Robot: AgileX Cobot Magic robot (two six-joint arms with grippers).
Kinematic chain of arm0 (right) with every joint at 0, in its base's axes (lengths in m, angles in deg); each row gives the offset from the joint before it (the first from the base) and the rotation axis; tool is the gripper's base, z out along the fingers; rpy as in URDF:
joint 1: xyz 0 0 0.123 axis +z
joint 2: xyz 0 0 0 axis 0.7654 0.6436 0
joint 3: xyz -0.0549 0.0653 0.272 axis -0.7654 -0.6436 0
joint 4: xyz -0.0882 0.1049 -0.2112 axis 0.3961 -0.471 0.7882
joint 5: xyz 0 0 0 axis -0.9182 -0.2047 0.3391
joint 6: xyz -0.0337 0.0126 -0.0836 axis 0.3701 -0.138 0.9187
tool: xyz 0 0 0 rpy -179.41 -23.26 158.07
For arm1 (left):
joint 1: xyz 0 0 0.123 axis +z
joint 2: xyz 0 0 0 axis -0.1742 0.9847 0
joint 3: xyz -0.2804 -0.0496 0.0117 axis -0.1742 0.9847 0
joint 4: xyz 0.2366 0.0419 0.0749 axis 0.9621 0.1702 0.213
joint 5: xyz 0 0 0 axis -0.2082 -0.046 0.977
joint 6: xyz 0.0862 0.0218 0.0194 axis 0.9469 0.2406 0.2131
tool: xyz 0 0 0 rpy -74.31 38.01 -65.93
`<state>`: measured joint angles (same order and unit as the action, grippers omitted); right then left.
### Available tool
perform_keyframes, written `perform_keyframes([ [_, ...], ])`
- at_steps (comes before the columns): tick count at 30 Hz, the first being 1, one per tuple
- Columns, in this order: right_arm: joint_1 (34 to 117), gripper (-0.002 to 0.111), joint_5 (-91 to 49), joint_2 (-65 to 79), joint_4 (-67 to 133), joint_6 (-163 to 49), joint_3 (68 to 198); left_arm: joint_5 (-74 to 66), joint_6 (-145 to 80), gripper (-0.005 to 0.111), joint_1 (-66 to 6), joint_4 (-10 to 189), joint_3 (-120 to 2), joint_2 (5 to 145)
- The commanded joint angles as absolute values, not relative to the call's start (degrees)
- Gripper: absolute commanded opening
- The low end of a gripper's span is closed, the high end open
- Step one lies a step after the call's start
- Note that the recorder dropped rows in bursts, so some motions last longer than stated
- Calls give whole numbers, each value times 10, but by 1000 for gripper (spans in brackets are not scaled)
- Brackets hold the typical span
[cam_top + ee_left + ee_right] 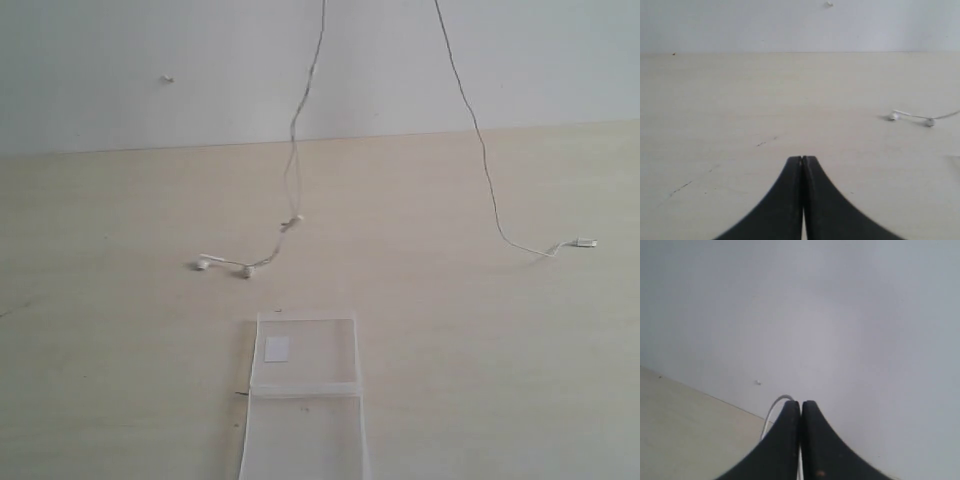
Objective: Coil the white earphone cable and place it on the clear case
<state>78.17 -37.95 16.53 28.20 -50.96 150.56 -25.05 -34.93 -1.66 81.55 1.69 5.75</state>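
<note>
Pale wooden table [120, 380]. Right gripper [801, 405], fingers pressed together, pinches the white earphone cable [292, 222] overhead; its earbuds [203, 265] rest mid-frame above the clear case [310, 350]. Left gripper [803, 159] closed, empty. Gather small, even loops.

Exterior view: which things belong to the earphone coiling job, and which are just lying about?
Job: white earphone cable, its earbuds, its plug, clear case, right pincer shut on the cable.
Lying about: wall speck, dark table scuffs, left pincer shut, empty.
</note>
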Motion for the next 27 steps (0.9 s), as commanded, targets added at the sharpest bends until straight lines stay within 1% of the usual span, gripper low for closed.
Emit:
perform_keyframes([
  [1,779,0,-364,160,277,-507,1503,-245,-349,0,-21,816,19,54],
  [8,779,0,-342,160,273,-507,1503,-245,-349,0,-21,816,19,54],
  [21,779,0,-347,160,273,-501,1503,-244,-349,0,-21,818,19,54],
  [27,779,0,-342,160,273,-500,1503,-202,-349,0,-21,818,19,54],
])
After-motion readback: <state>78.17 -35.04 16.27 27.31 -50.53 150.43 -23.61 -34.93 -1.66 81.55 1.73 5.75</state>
